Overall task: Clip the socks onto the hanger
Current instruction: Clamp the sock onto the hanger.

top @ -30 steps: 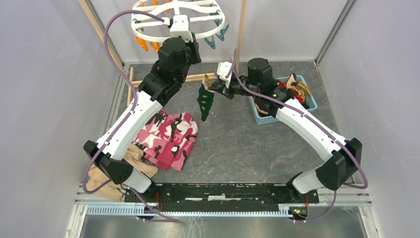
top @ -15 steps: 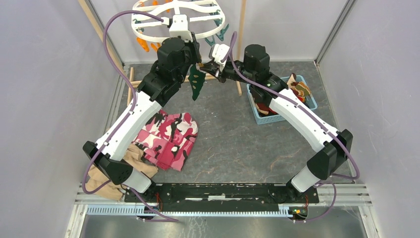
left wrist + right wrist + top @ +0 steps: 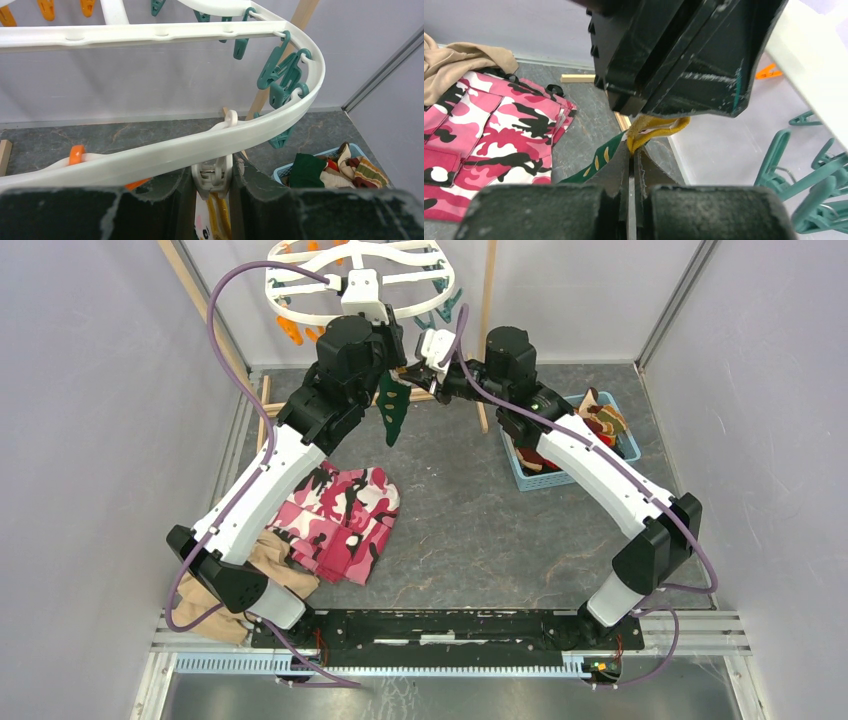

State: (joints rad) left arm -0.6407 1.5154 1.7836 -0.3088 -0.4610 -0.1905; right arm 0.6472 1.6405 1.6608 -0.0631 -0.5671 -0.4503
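**Dark green fabric sock (image 3: 392, 410) held just below the near rim of the large white plastic oval hanger (image 3: 200, 147)**

The sock's yellow cuff (image 3: 656, 129) is clamped between the closed jaws of the right gripper (image 3: 630, 167), and its long axis hangs down from those jaws. A small white plastic clip (image 3: 212, 175) under that rim is pinched by the left gripper (image 3: 212, 192). Whether the clip's mouth is pressed open cannot be told. The cuff lies directly beneath the clip, seemingly just short of touching, so an upward feed is judged to be needed.
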